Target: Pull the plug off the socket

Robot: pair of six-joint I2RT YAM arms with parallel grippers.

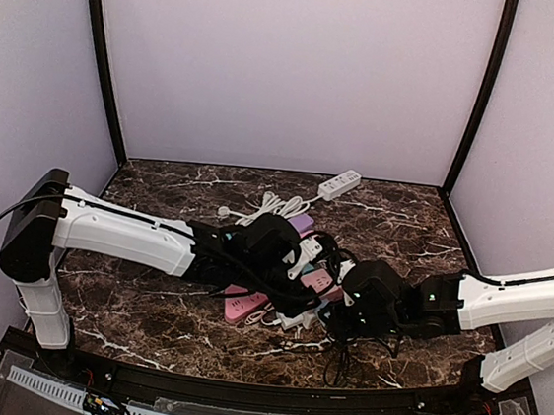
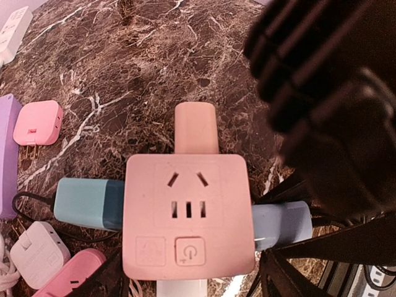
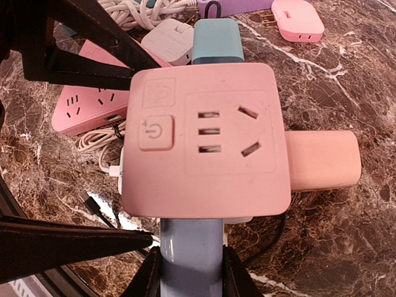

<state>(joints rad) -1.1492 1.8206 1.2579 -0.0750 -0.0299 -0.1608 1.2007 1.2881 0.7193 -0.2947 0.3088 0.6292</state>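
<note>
A pink cube socket point(image 2: 185, 210) point(image 3: 204, 142) point(image 1: 317, 279) is held above the marble table. Plugs stick out of its sides: a teal one point(image 2: 86, 203), a peach one point(image 2: 195, 127), a white one point(image 2: 180, 289) and a blue-grey plug point(image 3: 190, 247) point(image 2: 281, 224). My right gripper point(image 3: 190, 266) point(image 1: 344, 299) is shut on the blue-grey plug, one finger point(image 3: 148, 278) on each side, just off the socket's face. My left gripper point(image 2: 189, 272) point(image 1: 295, 267) straddles the socket's white-plug side. Its dark fingers point(image 3: 80, 55) stand wide, and marble shows between one of them and the cube.
Around the socket lie a pink power strip point(image 3: 86, 102), a small pink adapter point(image 2: 38, 122), a purple strip point(image 2: 7, 154), a white adapter point(image 2: 38, 253) and black leads. A white strip point(image 1: 339, 183) and coiled white cable point(image 1: 272, 207) lie further back.
</note>
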